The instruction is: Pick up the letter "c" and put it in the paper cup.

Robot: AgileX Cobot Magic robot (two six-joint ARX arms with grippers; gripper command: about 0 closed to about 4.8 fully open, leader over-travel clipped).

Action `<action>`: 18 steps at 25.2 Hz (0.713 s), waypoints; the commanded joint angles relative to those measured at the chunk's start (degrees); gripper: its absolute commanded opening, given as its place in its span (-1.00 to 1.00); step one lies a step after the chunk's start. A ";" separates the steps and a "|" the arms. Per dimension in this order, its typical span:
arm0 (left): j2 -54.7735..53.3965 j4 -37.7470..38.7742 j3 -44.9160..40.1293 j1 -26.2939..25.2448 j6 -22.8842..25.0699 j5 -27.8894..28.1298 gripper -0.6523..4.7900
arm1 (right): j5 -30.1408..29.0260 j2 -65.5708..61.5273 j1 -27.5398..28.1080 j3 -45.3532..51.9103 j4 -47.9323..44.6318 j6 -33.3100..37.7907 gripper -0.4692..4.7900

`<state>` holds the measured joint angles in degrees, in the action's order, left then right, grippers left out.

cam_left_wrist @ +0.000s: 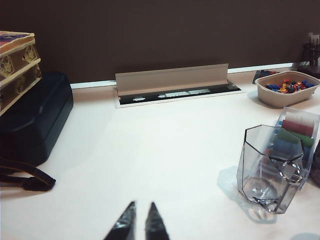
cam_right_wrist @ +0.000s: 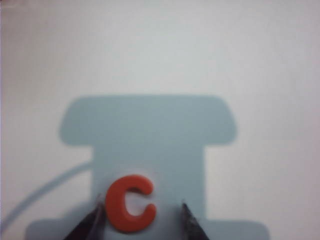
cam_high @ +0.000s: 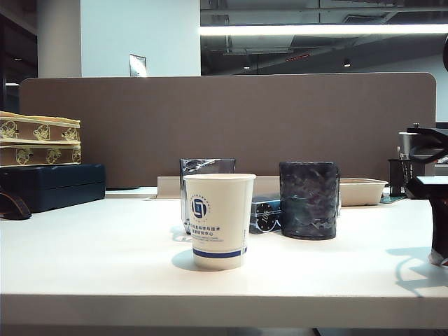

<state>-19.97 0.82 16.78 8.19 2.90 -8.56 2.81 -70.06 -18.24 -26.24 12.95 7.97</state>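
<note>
I have the right claw (cam_right_wrist: 141, 217) open astride the small flat red-orange plastic letter "c" (cam_right_wrist: 130, 210) lying on the white table (cam_right_wrist: 200, 60), a light, stiff, slippery piece best pinched across its outer edges, while the left claw (cam_left_wrist: 139, 222) hangs nearly closed, empty.

Exterior camera sits low at the counter (cam_high: 105, 259) edge, facing the partition; left wrist looks forward across it; right wrist looks straight down, close.

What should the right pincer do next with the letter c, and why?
Probably finish closing. The right pincer straddles the c, which lies flat on the table: one finger at its edge, the other apart from it. The left pincer hangs idle.
</note>
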 commanded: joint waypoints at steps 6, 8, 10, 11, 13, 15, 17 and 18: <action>0.00 -1.36 0.02 0.04 -0.37 -0.04 -0.66 | -4.17 -1.01 -0.07 1.14 2.49 0.66 -0.07; 0.00 -1.36 0.02 0.04 -0.37 -0.04 -0.66 | -4.72 -1.38 -0.07 1.11 2.01 0.81 -0.07; -0.02 -1.36 0.02 0.04 -0.37 -0.04 -0.66 | -4.72 -2.27 -0.07 1.09 1.81 0.81 -0.07; -0.02 -1.36 0.02 0.04 -0.37 -0.04 -0.66 | -4.74 -2.89 -0.07 1.09 1.84 0.79 -0.07; -0.02 -1.36 0.02 0.04 -0.35 -0.02 -0.66 | -4.70 -4.24 -0.07 1.09 2.38 0.72 -0.07; -0.02 -1.36 0.02 0.04 -0.35 -0.02 -0.66 | -4.68 -4.79 -0.07 1.11 2.67 0.61 -0.07; -0.02 -1.36 0.02 0.04 -0.35 -0.02 -0.66 | -4.63 -4.76 -0.07 1.09 2.73 0.61 -0.07; -0.02 -1.36 0.02 0.04 -0.35 -0.02 -0.66 | -4.37 -4.76 -0.07 1.09 2.95 0.61 -0.07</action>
<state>-19.97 0.19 16.78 8.19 2.83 -8.54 -0.80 -73.56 -18.26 -26.63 7.94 8.05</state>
